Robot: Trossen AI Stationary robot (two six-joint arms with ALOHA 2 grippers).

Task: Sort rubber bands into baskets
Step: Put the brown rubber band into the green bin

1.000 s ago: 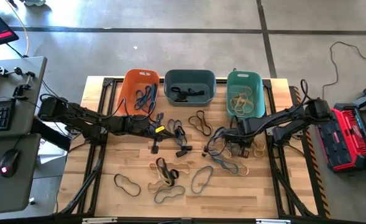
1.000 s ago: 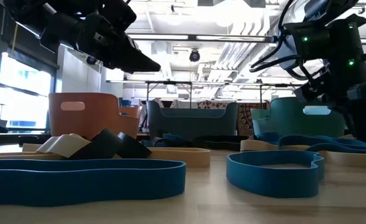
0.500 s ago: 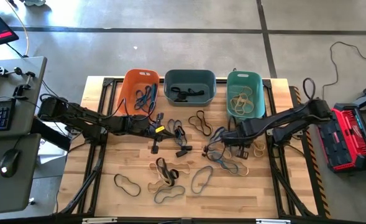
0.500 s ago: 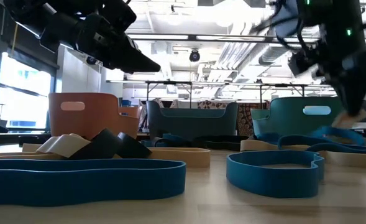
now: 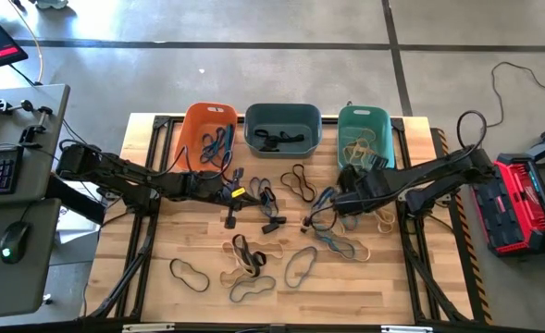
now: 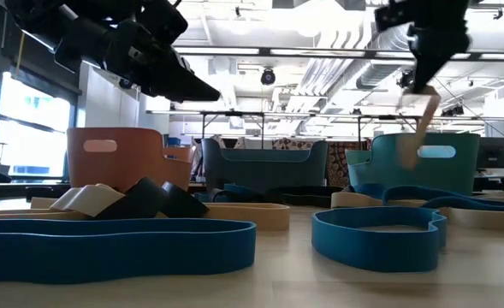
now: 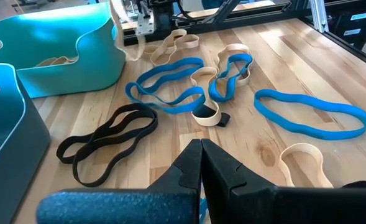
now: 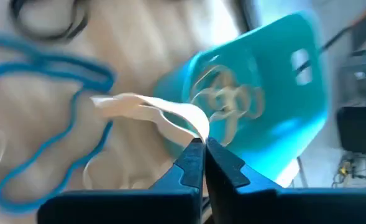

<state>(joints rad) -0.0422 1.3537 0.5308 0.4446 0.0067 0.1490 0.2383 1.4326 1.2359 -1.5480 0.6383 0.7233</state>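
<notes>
Three baskets stand in a row at the table's far edge: orange (image 5: 207,129), slate blue-grey (image 5: 282,128) and teal (image 5: 365,139), each with bands inside. Several blue, black and tan rubber bands (image 5: 253,259) lie loose on the wood. My right gripper (image 5: 338,203) hangs high in front of the teal basket (image 6: 423,158), shut on a tan band (image 8: 142,107). My left gripper (image 5: 256,196) is shut on nothing, above the bands in front of the orange and slate baskets. My right gripper pinches the tan rubber band at one end of its loop (image 8: 194,124) between its two fingertips (image 8: 195,152). The fingers slant down from the table's right side. The band (image 6: 421,124) hangs slack below them, in front of the teal basket's near wall and clear of the table.
A blue band (image 7: 170,84) and a black band (image 7: 105,140) lie between the two grippers. More blue and tan bands (image 5: 346,242) lie under my right arm. Black frame rails (image 5: 147,231) run along the table's sides. The near part of the table has only a few bands.
My right gripper has risen from the table beside the teal basket and has rolled and tipped as it rose. The tan band has come up with it and now hangs clear of the wood.
</notes>
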